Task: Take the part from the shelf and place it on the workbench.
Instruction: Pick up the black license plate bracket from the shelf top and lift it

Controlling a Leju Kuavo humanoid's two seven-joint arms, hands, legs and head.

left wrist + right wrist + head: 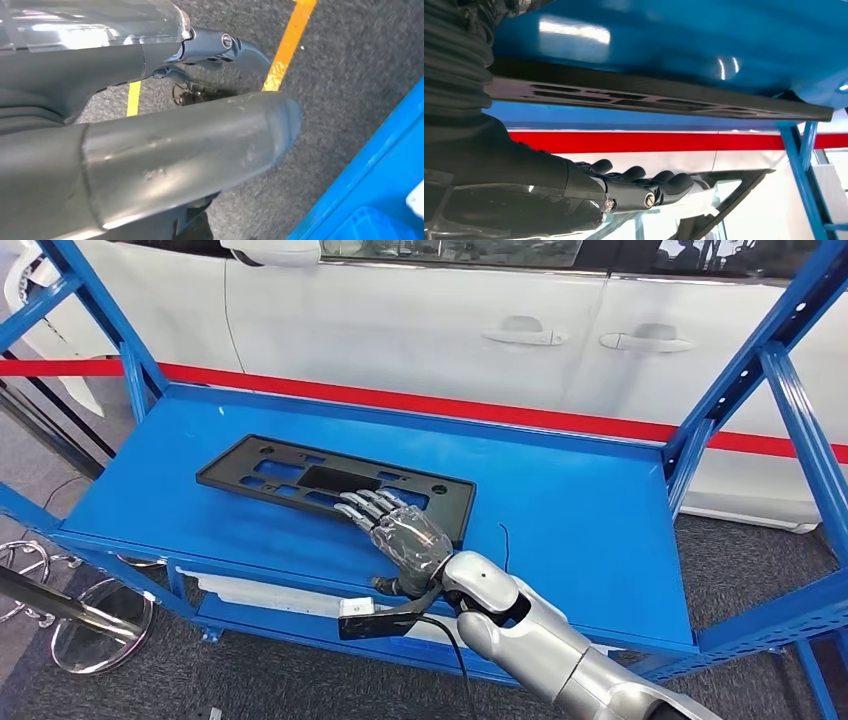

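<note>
A white car point(420, 330) stood behind the blue shelf point(590, 530), with a red barrier tape point(520, 412) stretched between them. The black part point(300, 480) lay flat on the shelf. The right hand point(395, 525) hovered over its near edge, fingers extended, gripping nothing. The left hand point(150, 150) hung above grey floor; its state was unclear.

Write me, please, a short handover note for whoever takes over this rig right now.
Right robot hand: fingers spread over the near edge of the black plate frame; no grasp visible, contact unclear.
Left robot hand: holds nothing, hangs over the grey floor.
Plate frame lies flat on the blue shelf, in front of the white car.
Done: reach.
Left: grip, lift, place it on the workbench.
</note>
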